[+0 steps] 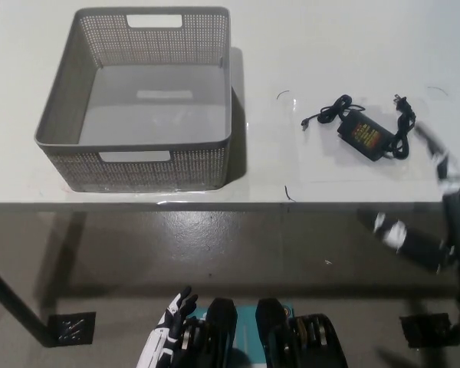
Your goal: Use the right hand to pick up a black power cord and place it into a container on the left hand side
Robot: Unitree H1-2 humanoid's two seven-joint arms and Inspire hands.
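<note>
The black power cord (362, 133) lies on the white table (307, 180) at the right: an adapter brick with a coiled cable and a plug at its far end. A grey mesh basket (135, 142) stands empty on the left of the table. My black right hand (433, 203) is blurred with motion at the right edge, over the table's front edge, just right of and below the cord. Its fingers are spread and hold nothing, and one fingertip reaches close to the cable. My white left hand (169, 336) rests low at the bottom left, fingers apart and empty.
The table's front edge (215, 204) runs across the middle of the picture, with grey floor below it. A dark table leg (15, 307) slants at the lower left. Bare tabletop lies between basket and cord.
</note>
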